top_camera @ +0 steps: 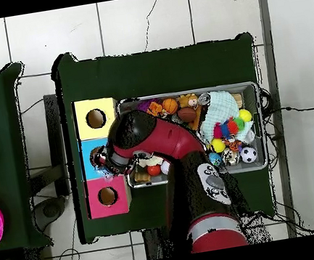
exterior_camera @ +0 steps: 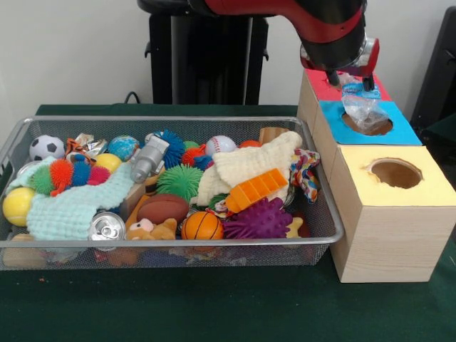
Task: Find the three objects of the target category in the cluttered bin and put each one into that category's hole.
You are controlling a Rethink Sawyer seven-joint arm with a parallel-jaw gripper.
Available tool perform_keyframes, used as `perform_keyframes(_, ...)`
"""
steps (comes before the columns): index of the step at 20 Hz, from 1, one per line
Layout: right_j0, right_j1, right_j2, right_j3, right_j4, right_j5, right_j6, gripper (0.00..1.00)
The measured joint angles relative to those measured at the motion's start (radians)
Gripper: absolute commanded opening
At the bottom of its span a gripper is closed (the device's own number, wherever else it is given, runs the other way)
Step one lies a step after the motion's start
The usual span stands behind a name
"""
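Observation:
My gripper point(exterior_camera: 350, 80) hangs over the blue box point(exterior_camera: 402, 130), the middle of three wooden boxes, right above its hole. A crumpled clear plastic bottle point(exterior_camera: 362, 107) sits between the fingers, and its lower end dips into the blue hole. In the overhead view the gripper point(top_camera: 104, 159) covers most of the blue box point(top_camera: 88, 156). The wire bin point(exterior_camera: 171, 244) to the left holds a dented silver can point(exterior_camera: 107, 226), a grey plastic toy point(exterior_camera: 148, 158) and shiny crumpled wrappers point(exterior_camera: 87, 145) among toys.
A red box point(exterior_camera: 319, 83) stands behind the blue one and a yellow box point(exterior_camera: 427, 191) with an open hole point(exterior_camera: 395, 173) in front of it. The bin also holds several balls, spiky toys, cloths and an orange comb-like piece point(exterior_camera: 255, 189).

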Motion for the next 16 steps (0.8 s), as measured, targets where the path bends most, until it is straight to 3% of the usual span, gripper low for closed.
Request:
perform_keyframes(8,0.003,-0.059,0.000,0.010,-0.016,-0.068,0.000,1.00)
perform_keyframes(16,0.002,-0.116,-0.001,0.008,-0.135,-0.289,0.000,1.00)
